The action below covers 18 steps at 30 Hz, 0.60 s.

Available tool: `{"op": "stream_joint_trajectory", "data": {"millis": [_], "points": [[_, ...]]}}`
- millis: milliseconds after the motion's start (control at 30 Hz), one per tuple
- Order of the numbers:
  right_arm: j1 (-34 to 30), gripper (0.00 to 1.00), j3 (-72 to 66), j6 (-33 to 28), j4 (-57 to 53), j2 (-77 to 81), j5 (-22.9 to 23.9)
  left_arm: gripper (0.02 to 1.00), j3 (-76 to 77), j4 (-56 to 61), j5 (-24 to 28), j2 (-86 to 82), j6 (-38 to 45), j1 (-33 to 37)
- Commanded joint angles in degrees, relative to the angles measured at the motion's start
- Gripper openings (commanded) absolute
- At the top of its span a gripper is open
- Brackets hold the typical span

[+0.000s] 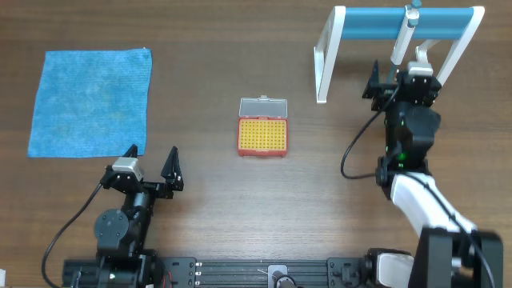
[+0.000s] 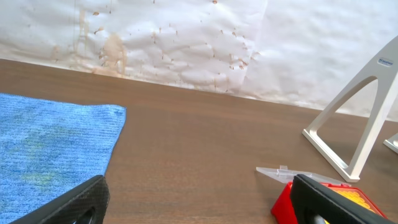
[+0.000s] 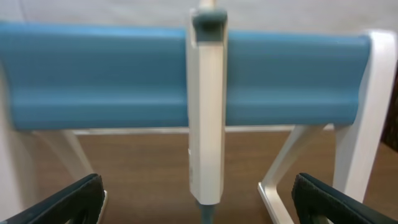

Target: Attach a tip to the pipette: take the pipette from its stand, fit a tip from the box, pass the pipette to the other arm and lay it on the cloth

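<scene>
White pipette (image 3: pixel 206 124) hangs straight ahead of my right claw (image 1: pixel 398 72), fingers spread wide, not touching it. Just behind it is the stand's blue bar (image 3: pixel 93 74). The tip box (image 1: pixel 262 134) sits well off to my left, and my left claw (image 1: pixel 152 164) is open too.

Table (image 1: pixel 240 212): brown wood.
Cloth (image 1: pixel 90 102): blue, laid flat at the upper left.
Tip box (image 1: pixel 262 128): set at centre, lid open, yellow tips in a red base.
Stand (image 1: pixel 360 22): white, blue bar, placed at the upper right.
Pipette (image 1: pixel 402 44): hung on the bar.
Left gripper (image 1: pixel 152 158): lower left, fingers spread, just below the cloth's corner.
Right gripper (image 1: pixel 400 78): held at the stand, just below the pipette.
</scene>
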Motion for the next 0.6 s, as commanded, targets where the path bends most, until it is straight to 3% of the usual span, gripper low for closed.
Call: {"op": "stream_joint_trajectory", "data": {"millis": [33, 500, 600], "points": [[-0.7, 0.974, 6.3, 0.6, 0.6, 7.9, -0.1, 0.936, -0.2, -0.2, 0.8, -0.3, 0.7, 0.1], [-1.6, 0.976, 14.1, 0.4, 0.6, 16.5, -0.2, 0.936, -0.2, -0.1, 0.8, -0.3, 0.7, 0.1], [-1.6, 0.978, 14.2, 0.1, 0.6, 16.5, -4.7, 0.936, -0.2, -0.2, 0.8, -0.3, 0.7, 0.2]]}}
